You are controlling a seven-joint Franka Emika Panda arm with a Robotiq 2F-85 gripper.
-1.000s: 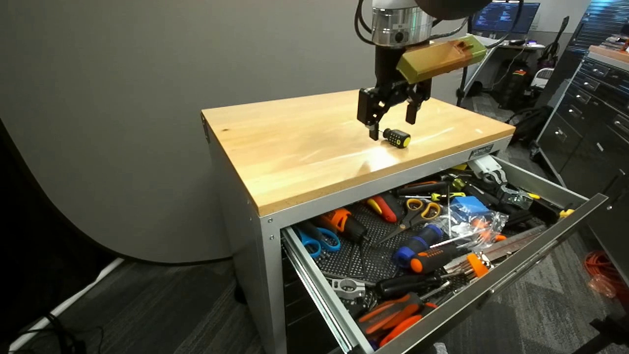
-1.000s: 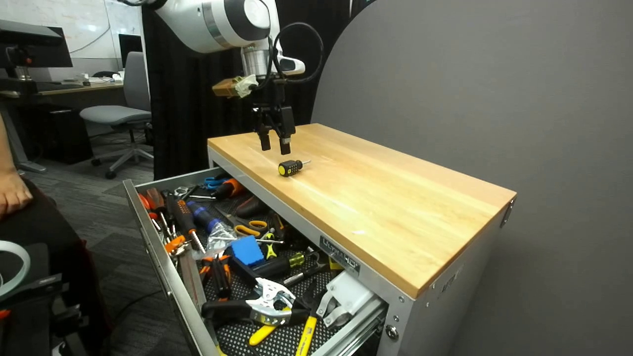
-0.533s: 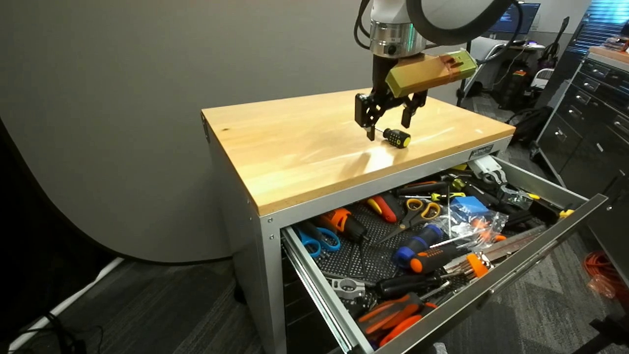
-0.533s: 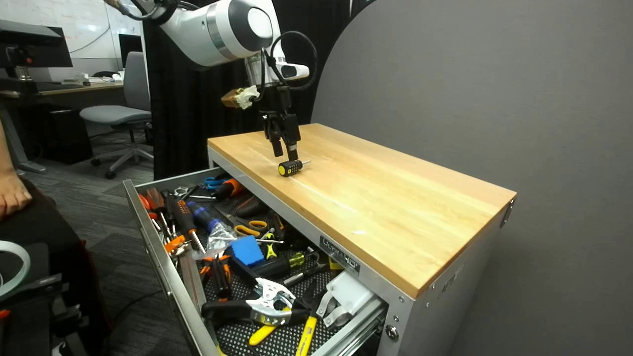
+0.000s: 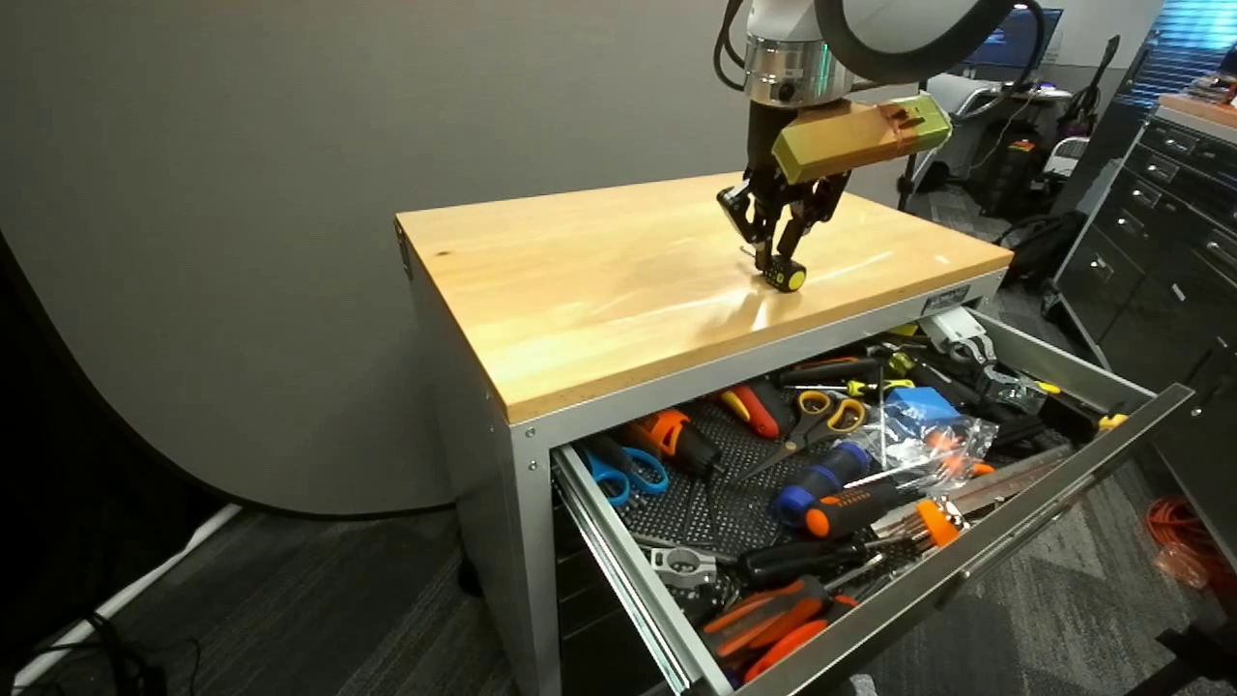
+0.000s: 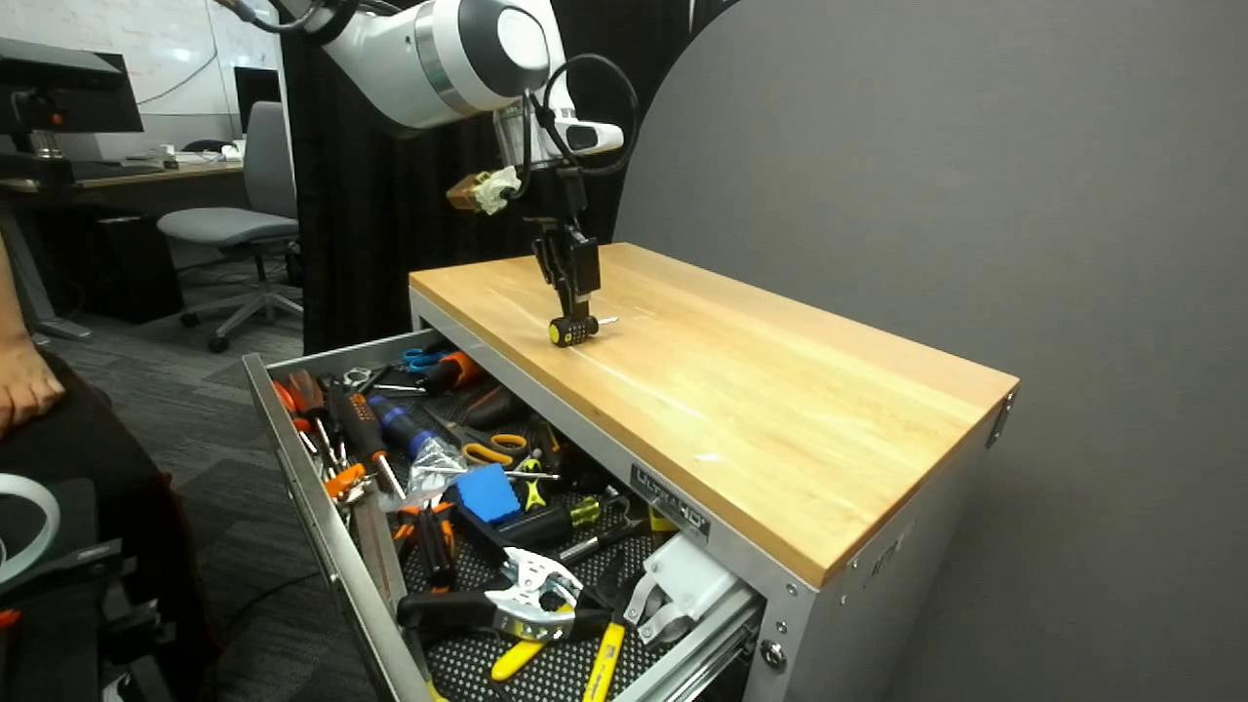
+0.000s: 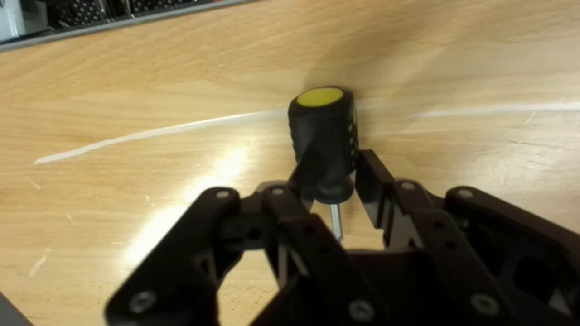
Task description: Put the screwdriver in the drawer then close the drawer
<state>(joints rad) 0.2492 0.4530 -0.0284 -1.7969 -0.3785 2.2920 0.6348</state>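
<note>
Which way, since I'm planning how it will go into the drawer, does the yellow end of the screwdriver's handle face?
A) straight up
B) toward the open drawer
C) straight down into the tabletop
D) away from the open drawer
B: in both exterior views the screwdriver has its yellow end toward the open drawer, while its metal shaft points away from it.

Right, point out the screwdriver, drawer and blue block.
Screwdriver (image 7: 322, 130): wrist view, on the handle.
Drawer (image 5: 957, 559): in an exterior view, on the front rim.
Blue block (image 6: 487, 494): in an exterior view, on its broad face.
</note>
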